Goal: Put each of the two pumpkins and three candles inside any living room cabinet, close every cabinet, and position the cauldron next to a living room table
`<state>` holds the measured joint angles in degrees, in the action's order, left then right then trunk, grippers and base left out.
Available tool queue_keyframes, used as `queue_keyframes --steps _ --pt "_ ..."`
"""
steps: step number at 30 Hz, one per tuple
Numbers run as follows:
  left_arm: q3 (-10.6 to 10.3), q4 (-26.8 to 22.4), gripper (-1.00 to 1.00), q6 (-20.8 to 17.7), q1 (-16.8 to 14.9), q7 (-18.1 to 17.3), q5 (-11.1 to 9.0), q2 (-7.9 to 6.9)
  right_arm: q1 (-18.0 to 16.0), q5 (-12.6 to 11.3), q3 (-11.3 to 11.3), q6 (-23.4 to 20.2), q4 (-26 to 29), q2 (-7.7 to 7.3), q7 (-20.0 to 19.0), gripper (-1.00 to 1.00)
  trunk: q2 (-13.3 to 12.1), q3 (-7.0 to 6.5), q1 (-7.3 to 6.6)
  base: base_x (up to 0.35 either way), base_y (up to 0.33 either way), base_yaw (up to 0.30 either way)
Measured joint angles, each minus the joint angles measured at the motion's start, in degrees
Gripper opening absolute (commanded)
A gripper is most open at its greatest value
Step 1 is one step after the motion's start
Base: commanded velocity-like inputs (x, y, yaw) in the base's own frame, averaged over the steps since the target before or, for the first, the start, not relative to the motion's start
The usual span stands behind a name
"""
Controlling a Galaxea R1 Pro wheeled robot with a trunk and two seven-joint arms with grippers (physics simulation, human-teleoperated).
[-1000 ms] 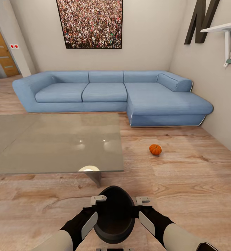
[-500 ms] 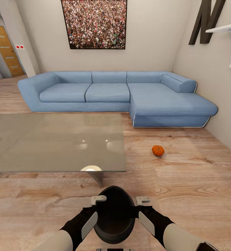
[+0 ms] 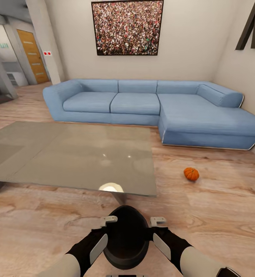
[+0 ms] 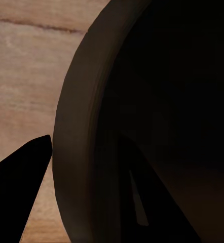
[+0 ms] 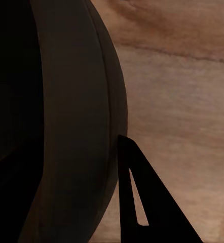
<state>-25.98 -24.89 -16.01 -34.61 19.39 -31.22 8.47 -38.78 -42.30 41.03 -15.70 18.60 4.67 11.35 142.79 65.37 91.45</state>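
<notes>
I have both arms reaching forward and low, forearms angled inward. The left gripper (image 3: 104, 234) and the right gripper (image 3: 158, 234) sit level, facing each other — each straddling the wall of the cauldron (image 3: 126, 238) held between them. At the left wrist, one finger (image 4: 21, 187) lies outside the rim, the other inside. The right finger (image 5: 142, 202) rests against the outer belly.

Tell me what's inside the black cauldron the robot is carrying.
From the head view, the cauldron, held between the left claw and right claw, shows only a dark interior with no visible object. Its depths are in shadow, so small contents cannot be ruled out.
</notes>
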Motion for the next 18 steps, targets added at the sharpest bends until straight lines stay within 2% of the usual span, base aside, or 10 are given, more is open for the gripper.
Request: queue_keyframes --steps 4,18 --pt "-0.02 -0.04 -1.0 0.4 -0.04 -0.04 0.28 0.01 0.01 -0.05 0.03 0.52 0.03 -0.01 0.0 -1.0 0.0 -0.02 0.0 0.142 0.027 0.02" --pt "-0.06 -0.03 -1.0 0.12 -0.04 -0.03 0.27 0.0 0.01 -0.19 0.08 0.36 -0.05 -0.01 0.0 -1.0 0.0 -0.02 0.01 0.005 0.001 0.001"
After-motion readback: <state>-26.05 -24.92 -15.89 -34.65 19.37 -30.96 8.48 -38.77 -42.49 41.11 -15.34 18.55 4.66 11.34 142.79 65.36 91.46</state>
